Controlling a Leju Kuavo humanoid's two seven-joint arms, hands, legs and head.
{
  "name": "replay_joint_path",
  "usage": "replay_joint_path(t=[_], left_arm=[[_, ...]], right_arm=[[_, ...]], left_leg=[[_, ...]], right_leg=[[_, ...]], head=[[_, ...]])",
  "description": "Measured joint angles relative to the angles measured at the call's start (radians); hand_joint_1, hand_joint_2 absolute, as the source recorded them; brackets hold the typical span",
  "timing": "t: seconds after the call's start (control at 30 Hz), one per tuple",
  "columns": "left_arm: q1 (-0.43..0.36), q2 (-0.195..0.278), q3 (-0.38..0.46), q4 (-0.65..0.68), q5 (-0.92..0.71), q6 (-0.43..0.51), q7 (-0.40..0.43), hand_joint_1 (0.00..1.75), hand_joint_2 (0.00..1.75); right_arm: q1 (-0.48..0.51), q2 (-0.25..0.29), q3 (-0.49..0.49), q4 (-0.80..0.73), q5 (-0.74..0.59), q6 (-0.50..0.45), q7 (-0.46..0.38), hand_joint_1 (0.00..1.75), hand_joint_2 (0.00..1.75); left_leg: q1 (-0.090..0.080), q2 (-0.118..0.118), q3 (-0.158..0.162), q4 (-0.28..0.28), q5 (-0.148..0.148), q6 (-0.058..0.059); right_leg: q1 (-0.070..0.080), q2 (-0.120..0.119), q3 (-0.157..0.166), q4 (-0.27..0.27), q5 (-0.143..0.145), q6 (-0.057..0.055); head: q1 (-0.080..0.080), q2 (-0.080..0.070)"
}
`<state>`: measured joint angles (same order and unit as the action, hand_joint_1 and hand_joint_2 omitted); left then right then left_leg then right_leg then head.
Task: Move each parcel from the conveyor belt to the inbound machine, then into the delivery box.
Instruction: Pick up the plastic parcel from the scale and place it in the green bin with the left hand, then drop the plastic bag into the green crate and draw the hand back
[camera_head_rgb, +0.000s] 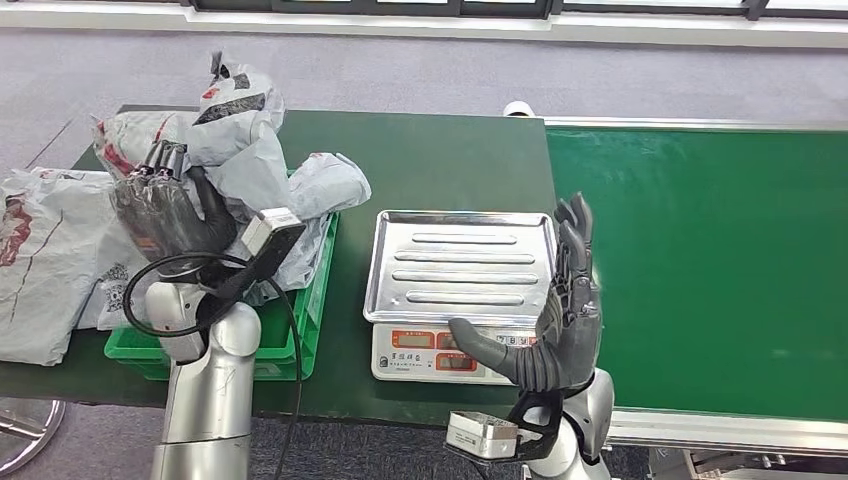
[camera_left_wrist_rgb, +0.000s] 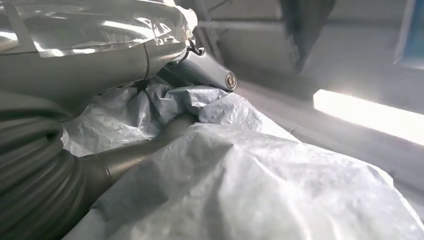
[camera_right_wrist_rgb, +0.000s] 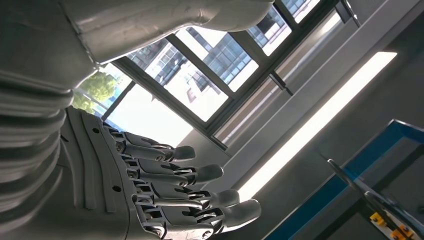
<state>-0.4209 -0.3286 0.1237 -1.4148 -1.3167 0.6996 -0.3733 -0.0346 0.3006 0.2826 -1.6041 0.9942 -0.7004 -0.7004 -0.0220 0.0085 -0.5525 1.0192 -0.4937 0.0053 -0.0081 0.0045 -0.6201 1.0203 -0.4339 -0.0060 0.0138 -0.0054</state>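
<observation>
Several grey plastic parcels (camera_head_rgb: 255, 155) are heaped in and over the green delivery box (camera_head_rgb: 312, 300) at the table's left. My left hand (camera_head_rgb: 165, 215) is raised over that box with its fingers curled closed and a parcel lying against its palm. In the left wrist view the crumpled grey parcel (camera_left_wrist_rgb: 260, 190) lies between the thumb (camera_left_wrist_rgb: 210, 70) and a finger, gripped by the hand. My right hand (camera_head_rgb: 562, 310) stands open by the right edge of the inbound scale (camera_head_rgb: 430, 352), holding nothing; its fingers (camera_right_wrist_rgb: 170, 195) are spread. The scale's steel tray (camera_head_rgb: 460, 265) and the green conveyor belt (camera_head_rgb: 700, 260) are bare.
A large flat grey parcel (camera_head_rgb: 40, 265) lies on the dark table left of the box. One parcel (camera_head_rgb: 325, 190) hangs over the box's far right rim, close to the scale. The conveyor's metal frame (camera_head_rgb: 720, 428) runs along the front right.
</observation>
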Motion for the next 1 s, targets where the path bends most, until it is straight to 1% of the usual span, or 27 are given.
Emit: replay_joint_path(t=[0.1,0.17,0.3,0.4,0.6,0.8,0.93,1.0], left_arm=[[-0.018,-0.007,0.024,0.075,-0.057,0.000,0.066,1.75,1.75],[-0.031,-0.009,0.033,0.126,-0.085,0.000,0.094,1.75,1.75],[-0.061,-0.012,0.064,0.238,-0.101,0.000,0.096,1.75,1.75],[-0.083,-0.012,0.082,0.315,-0.127,0.000,0.119,1.75,1.75],[-0.126,-0.012,0.126,0.426,-0.181,0.000,0.135,1.75,1.75],[-0.160,-0.002,0.135,0.547,-0.230,0.000,0.269,1.75,1.75],[-0.172,0.010,0.135,0.588,-0.212,0.001,0.292,1.75,1.75],[-0.174,0.015,0.135,0.594,-0.199,0.001,0.292,1.55,1.75]], right_arm=[[0.000,0.000,0.003,0.000,0.000,0.000,-0.001,0.00,1.75],[-0.001,0.000,0.008,0.000,0.000,0.000,-0.002,0.00,1.75],[-0.005,0.000,0.025,0.002,0.001,0.000,0.007,0.00,1.75],[-0.007,0.000,0.033,0.006,-0.005,0.000,0.004,0.00,1.75],[-0.012,0.000,0.048,0.018,-0.016,0.000,-0.002,0.00,1.75],[-0.014,0.000,0.052,0.027,-0.019,0.000,-0.004,0.00,1.75],[-0.014,0.000,0.052,0.030,-0.020,0.000,-0.004,0.00,1.75],[-0.014,0.000,0.052,0.032,-0.021,0.000,-0.004,0.00,1.75]], left_leg=[[0.000,0.000,0.000,0.000,0.000,0.000],[0.000,0.000,0.000,0.000,0.000,0.000],[0.000,0.000,-0.001,0.000,0.000,0.000],[0.000,-0.001,-0.001,0.000,0.000,0.000],[0.000,-0.001,-0.001,0.000,0.000,0.000],[0.000,-0.001,-0.001,0.000,0.000,0.000],[0.000,-0.001,-0.001,0.000,0.000,0.000],[0.000,-0.001,-0.001,0.000,0.000,0.000]], right_leg=[[0.000,0.000,0.000,0.000,0.000,0.000],[0.000,0.000,0.000,0.000,0.000,0.000],[0.000,0.000,0.000,0.000,0.000,0.000],[0.000,0.000,0.000,0.000,0.000,0.000],[0.000,-0.001,0.000,0.000,0.000,0.000],[0.000,-0.001,0.000,0.000,0.000,0.000],[0.000,-0.001,0.000,0.000,0.000,0.000],[0.000,-0.001,0.000,0.000,0.000,0.000]], head=[[0.000,0.000],[0.000,0.000],[0.000,0.000],[0.000,0.000],[0.000,0.000],[0.000,0.000],[0.000,0.000],[0.000,0.000]])
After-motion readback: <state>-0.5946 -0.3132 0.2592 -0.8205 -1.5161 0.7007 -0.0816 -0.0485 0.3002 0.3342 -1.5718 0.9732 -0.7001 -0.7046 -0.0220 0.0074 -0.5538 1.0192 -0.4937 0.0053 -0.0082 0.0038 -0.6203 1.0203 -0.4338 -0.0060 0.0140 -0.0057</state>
